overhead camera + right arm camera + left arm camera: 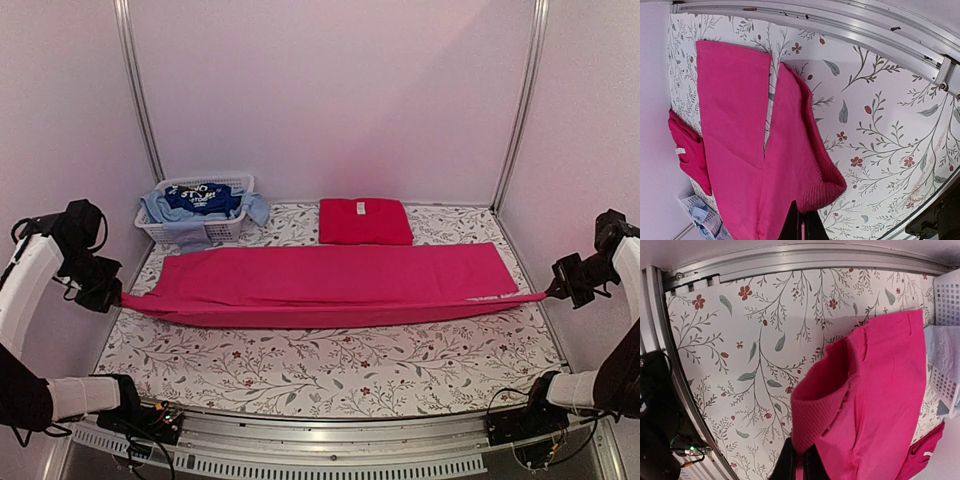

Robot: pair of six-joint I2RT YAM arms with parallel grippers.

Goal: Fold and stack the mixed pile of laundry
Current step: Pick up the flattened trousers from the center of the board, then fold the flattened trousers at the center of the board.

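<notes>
A long pink-magenta garment [330,285] lies stretched across the floral table, folded lengthwise, its two ends lifted off the surface. My left gripper [118,298] is shut on its left end, a ribbed hem [812,415] pinched between the black fingers [785,465]. My right gripper [548,294] is shut on the right end, where a ribbed cuff [827,187] sits above the fingers [792,225]. A folded red garment [364,221] lies behind it. The rest of the laundry pile, light blue cloths [165,208] and a dark blue white-printed piece [203,197], sits in the basket.
The white slatted basket [218,230] stands at the back left corner, also seen in the left wrist view as a white basket [947,295]. A metal rail [330,440] runs along the table's near edge. Frame posts [520,100] rise at the back.
</notes>
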